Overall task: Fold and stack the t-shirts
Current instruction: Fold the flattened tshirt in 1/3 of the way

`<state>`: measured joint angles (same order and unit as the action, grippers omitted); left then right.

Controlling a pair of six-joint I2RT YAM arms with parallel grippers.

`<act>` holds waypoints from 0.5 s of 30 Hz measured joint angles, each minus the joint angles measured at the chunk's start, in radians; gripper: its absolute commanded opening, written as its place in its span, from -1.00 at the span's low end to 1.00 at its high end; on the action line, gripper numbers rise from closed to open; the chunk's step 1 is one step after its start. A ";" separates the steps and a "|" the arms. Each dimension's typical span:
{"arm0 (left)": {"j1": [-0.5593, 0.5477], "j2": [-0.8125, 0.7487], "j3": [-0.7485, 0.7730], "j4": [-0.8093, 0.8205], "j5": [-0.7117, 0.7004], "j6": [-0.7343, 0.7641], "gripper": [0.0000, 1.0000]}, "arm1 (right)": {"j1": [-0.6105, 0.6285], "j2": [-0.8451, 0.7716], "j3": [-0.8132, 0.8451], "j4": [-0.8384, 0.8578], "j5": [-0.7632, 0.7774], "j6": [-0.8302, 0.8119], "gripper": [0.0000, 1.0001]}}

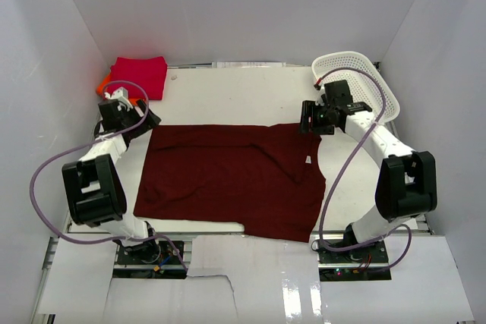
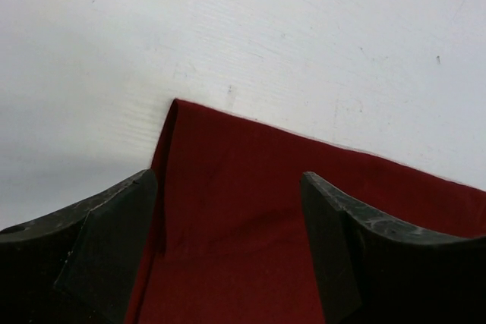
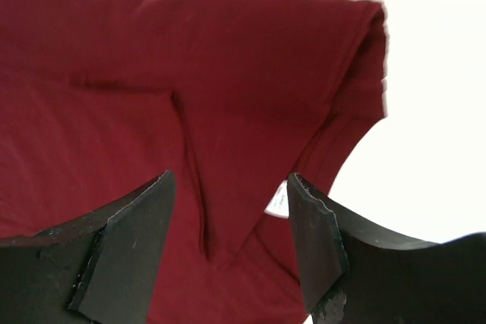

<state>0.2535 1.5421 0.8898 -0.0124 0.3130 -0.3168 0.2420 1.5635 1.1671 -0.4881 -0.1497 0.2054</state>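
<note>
The large dark maroon t-shirt [image 1: 228, 176] lies spread flat in the middle of the white table [image 1: 243, 92], with its small white neck label [image 1: 309, 159] near its right side. My left gripper [image 1: 148, 123] hovers open over the shirt's far left corner; in the left wrist view that corner [image 2: 220, 142] lies between the spread fingers [image 2: 114, 233], ungripped. My right gripper [image 1: 307, 119] is open above the far right corner. The right wrist view shows maroon cloth [image 3: 190, 58] and the label [image 3: 278, 201] beside the right finger [image 3: 326, 248]. A folded crimson t-shirt [image 1: 142, 75] rests on an orange one [image 1: 102, 81] at the far left.
A white mesh basket [image 1: 357, 81] stands at the far right corner, just behind the right arm. White walls close in the table on three sides. Purple cables loop from both arms.
</note>
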 measured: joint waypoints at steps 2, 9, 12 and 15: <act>0.001 0.076 0.040 0.004 0.026 0.000 0.16 | -0.028 0.032 0.019 0.011 -0.015 0.003 0.35; 0.006 0.220 0.101 -0.022 0.130 0.005 -0.18 | -0.084 0.151 0.109 0.020 -0.029 0.016 0.40; 0.006 0.234 0.142 -0.032 0.140 0.013 -0.17 | -0.098 0.203 0.146 0.034 -0.036 0.024 0.40; 0.007 0.238 0.175 -0.032 0.140 0.021 -0.17 | -0.109 0.253 0.168 0.047 -0.040 0.029 0.39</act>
<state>0.2604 1.7805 1.0653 -0.0444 0.4530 -0.2955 0.1329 1.8168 1.3354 -0.4408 -0.1898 0.2348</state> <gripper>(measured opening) 0.416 0.697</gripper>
